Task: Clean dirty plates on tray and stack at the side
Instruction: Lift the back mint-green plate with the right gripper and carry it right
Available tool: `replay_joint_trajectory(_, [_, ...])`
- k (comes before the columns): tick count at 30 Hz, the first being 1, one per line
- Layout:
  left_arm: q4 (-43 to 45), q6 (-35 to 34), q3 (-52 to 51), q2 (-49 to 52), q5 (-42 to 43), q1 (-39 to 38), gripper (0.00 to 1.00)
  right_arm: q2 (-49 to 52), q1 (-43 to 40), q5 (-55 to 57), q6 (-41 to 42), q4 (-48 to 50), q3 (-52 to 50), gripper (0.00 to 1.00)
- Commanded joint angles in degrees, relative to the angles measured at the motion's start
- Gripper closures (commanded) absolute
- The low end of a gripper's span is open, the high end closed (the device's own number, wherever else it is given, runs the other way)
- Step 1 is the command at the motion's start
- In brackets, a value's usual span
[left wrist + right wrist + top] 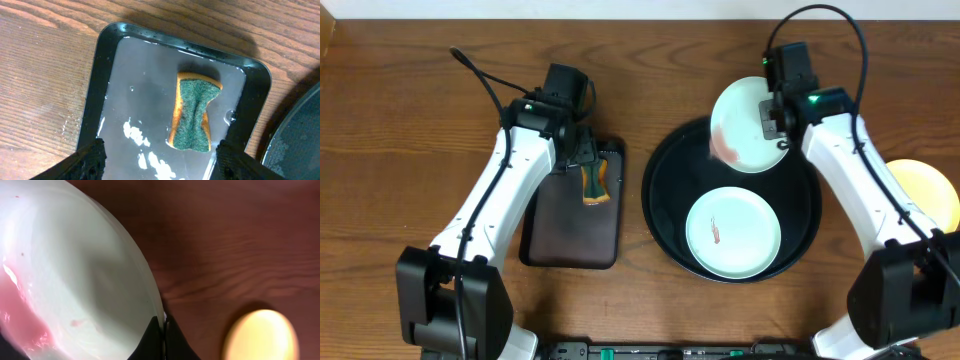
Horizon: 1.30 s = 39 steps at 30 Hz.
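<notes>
My left fingers (584,152) hang over the far end of the sponge tray (570,238), a black rectangle lying on the bench (400,120). In the left wrist view they stand wide apart, one at each bottom corner, gripping nothing. The sponge (194,112) lies between and just ahead of them, green scrub side up, orange showing at the edges, waisted in the middle. The sponge tray's floor looks wet, with a few white flecks near the sponge.

To the right sits the round tray (655,205), just apart from the sponge tray. In its near half one mint plate (733,233) lies flat, with a small red mark left of centre.

Over the round tray's far rim is the raised plate (745,125), tilted, with a pink smear on its left side. My right fingers (163,332) are clamped together on its right edge; the right wrist view shows them pinching the rim. I cannot tell whether its lower edge touches the round tray.

Furthest right, the yellow plate (925,190) lies on the bench outside the round tray, partly hidden by my right arm.
</notes>
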Motion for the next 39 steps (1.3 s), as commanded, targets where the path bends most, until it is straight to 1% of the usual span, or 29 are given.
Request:
replay_joint_trajectory(1, [-0.4, -0.1, 1.2, -0.3, 0.3, 0.1, 0.24, -3.0, 3.5, 13.9, -2.1, 0.0, 0.1, 0.99])
replay_joint_trajectory(5, [-0.6, -0.1, 1.2, -0.3, 0.3, 0.1, 0.21, -3.6, 7.3, 19.1, -3.1, -0.5, 0.1, 0.99])
replay_joint_trajectory(6, [-0.6, -0.1, 1.2, -0.3, 0.3, 0.1, 0.17, -3.7, 8.2, 20.4, -3.2, -0.7, 0.1, 0.99])
replay_joint_trajectory(14, [-0.6, -0.1, 1.2, -0.3, 0.3, 0.1, 0.16, -3.7, 16.9, 33.6, -3.2, -2.2, 0.1, 0.99])
replay_joint_trajectory(21, [-0.6, -0.1, 1.2, -0.3, 0.3, 0.1, 0.16, -3.7, 23.4, 42.1, -3.2, -2.2, 0.1, 0.99])
replay_joint_trajectory(29, [-0.6, -0.1, 1.2, -0.3, 0.3, 0.1, 0.16, -3.7, 27.3, 44.0, -3.2, -3.9, 0.1, 0.99])
replay_joint_trajectory(34, [-0.6, -0.1, 1.2, -0.3, 0.3, 0.1, 0.16, -3.7, 27.9, 44.2, -3.3, -4.2, 0.1, 0.99])
replay_joint_trajectory(39, [-0.6, -0.1, 1.2, -0.3, 0.3, 0.1, 0.16, -3.7, 28.1, 46.8, -3.2, -4.5, 0.1, 0.99])
